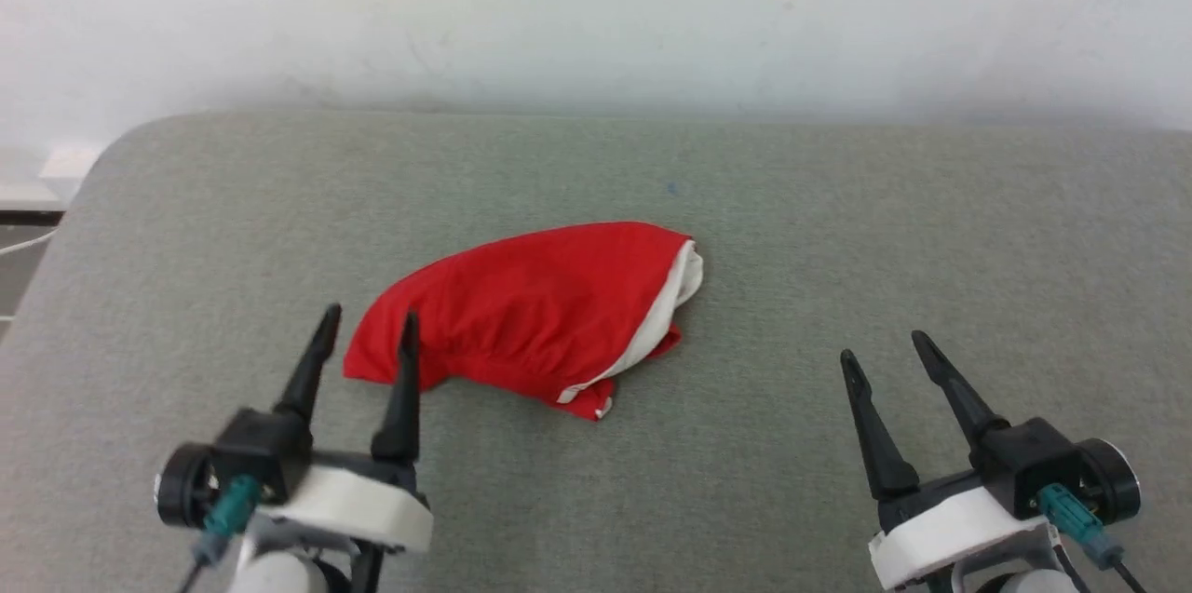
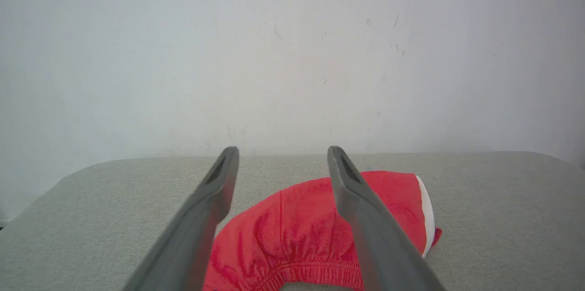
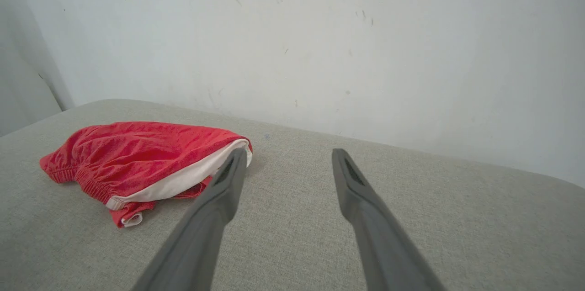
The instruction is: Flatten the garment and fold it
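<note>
Head cam looks down on red shorts (image 1: 521, 314); left wrist cam low, close to them; right one farther off, at their right (wall (image 2: 292, 53) shared too).

The garment (image 1: 521, 304) is bright red with a white edge band; the surface (image 1: 838, 230) is a pale grey-green weave; the wall (image 1: 596, 6) is off-white.

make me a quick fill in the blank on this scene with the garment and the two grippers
The garment lying on the grey surface is mostly ___ in colour.
Its white edge band lies toward the robot's ___ side.
The left gripper and the right gripper both stand ___, holding nothing.
Missing words: red; right; open.
</note>
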Controlling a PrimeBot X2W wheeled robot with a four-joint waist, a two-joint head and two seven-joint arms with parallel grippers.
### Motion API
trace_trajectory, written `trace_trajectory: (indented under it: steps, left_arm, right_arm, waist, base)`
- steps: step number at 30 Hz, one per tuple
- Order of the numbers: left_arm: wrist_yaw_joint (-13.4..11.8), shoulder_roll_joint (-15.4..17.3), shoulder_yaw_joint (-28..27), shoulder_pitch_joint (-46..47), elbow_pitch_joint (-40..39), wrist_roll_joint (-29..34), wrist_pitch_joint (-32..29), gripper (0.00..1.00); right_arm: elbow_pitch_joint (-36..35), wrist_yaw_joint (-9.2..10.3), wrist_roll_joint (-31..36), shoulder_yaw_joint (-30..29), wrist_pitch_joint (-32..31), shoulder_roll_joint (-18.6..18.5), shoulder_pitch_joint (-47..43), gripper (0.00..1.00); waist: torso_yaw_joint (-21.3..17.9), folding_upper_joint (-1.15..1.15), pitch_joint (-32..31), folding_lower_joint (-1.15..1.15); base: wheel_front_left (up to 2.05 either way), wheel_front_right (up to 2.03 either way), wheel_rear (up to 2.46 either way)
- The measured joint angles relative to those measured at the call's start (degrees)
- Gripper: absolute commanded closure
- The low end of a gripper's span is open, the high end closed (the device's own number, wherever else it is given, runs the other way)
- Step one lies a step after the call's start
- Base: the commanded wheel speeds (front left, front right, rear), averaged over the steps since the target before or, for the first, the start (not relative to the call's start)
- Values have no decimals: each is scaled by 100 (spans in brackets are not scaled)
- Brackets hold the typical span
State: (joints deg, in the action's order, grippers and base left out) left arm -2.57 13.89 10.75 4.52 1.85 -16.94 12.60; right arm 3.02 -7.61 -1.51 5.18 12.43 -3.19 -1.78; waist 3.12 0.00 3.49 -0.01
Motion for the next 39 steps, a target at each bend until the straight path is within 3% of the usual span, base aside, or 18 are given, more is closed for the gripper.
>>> trace_trajectory:
  steps: [4,10,16,23,29,39]
  left_arm:
    - [-56,-186,90,-325,-58,243,187,0]
    - [-59,-474,88,-525,-307,595,212,0]
    - [99,-749,70,-561,-325,744,212,0]
    - [259,-940,100,-444,-260,846,212,0]
    - [331,-1029,120,-329,-171,846,213,0]
    - [346,-1066,157,-218,-140,846,212,0]
  right_arm:
    - [-22,0,-164,60,-469,-146,99,0]
    - [249,0,-757,387,-1653,-660,768,0]
    - [936,0,-1559,794,-2911,-1212,1692,0]
    - [1923,1,-2294,1233,-3744,-1562,2789,0]
    - [2773,1,-2394,1614,-3956,-1894,3374,0]
    - [3483,5,-2584,2331,-3754,-1986,3901,0]
  waist:
    - [234,0,-49,0]
    - [636,0,-25,1]
    - [1049,0,80,1]
    - [1506,0,309,1]
    - [1870,0,558,2]
    - [2260,0,954,2]
  base:
    - [0,0,0]
    - [0,0,0]
    - [0,0,0]
    - [0,0,0]
    - [0,0,0]
    - [0,0,0]
